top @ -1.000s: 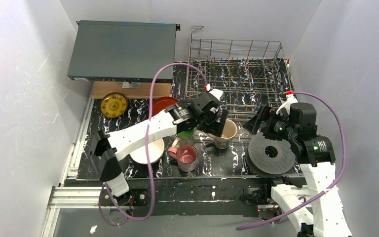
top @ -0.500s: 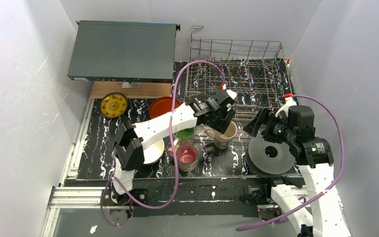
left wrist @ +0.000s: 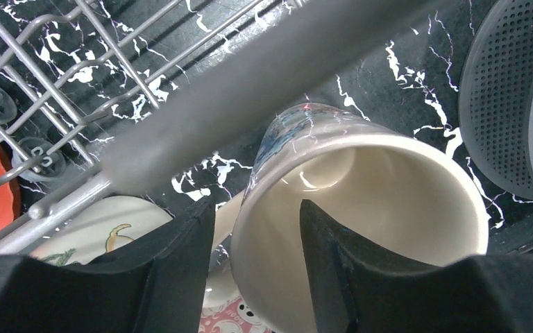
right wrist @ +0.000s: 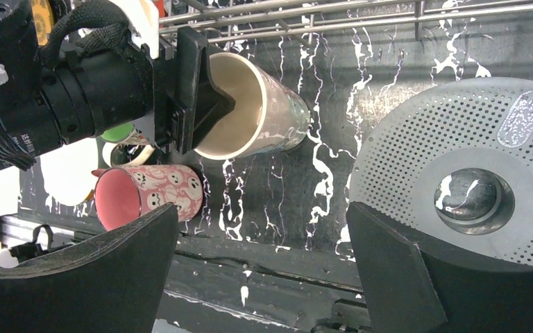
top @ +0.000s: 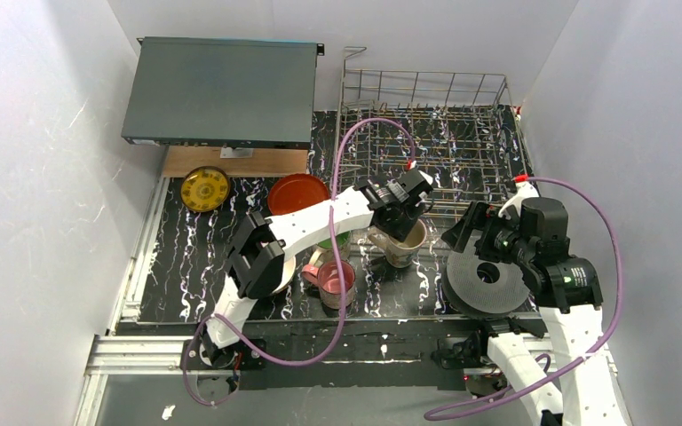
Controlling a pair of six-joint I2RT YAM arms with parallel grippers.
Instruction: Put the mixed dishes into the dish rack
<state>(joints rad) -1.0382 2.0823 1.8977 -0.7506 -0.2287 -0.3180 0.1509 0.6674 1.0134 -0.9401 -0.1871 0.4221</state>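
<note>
**dishwatch:** ok, where's everything sitting, left to right?

**rackrat:** Far left on the table (top: pixel 186 257) is the yellow dish (top: pixel 205 188), just in front of the grey box (top: pixel 222 89). Next is the bowl (top: pixel 286 266), half hidden under the left arm's elbow. The plate (top: pixel 299 192) is behind it, nearer the box. The pink mug (top: pixel 336 282) is at the front edge. The green mug (top: pixel 336 240) is right behind that, with the arm crossing over it.

**dishwatch:** and the left pincer?

**rackrat:** The left pincer (left wrist: pixel 258 208) is down on the floral mug (top: pixel 401 241), which stands upright on the table just in front of the rack's near side. One finger is inside the mug and the other is outside next to the handle, with the rim wall between them. It's roughly half narrowed. The wrist view shows a gap between the inner finger and the wall, so it isn't clamped on the mug.

**dishwatch:** rack?

**rackrat:** The rack (top: pixel 462 151) is at the back right of the table. All six dishes are outside it, on the table to its front and left.

**dishwatch:** right side?

**rackrat:** The disc (top: pixel 488 277) lies front right, near the floral mug but apart from it. The right pincer (top: pixel 466 229) hangs over the disc's back-left edge, spread wide and holding nothing.
</note>
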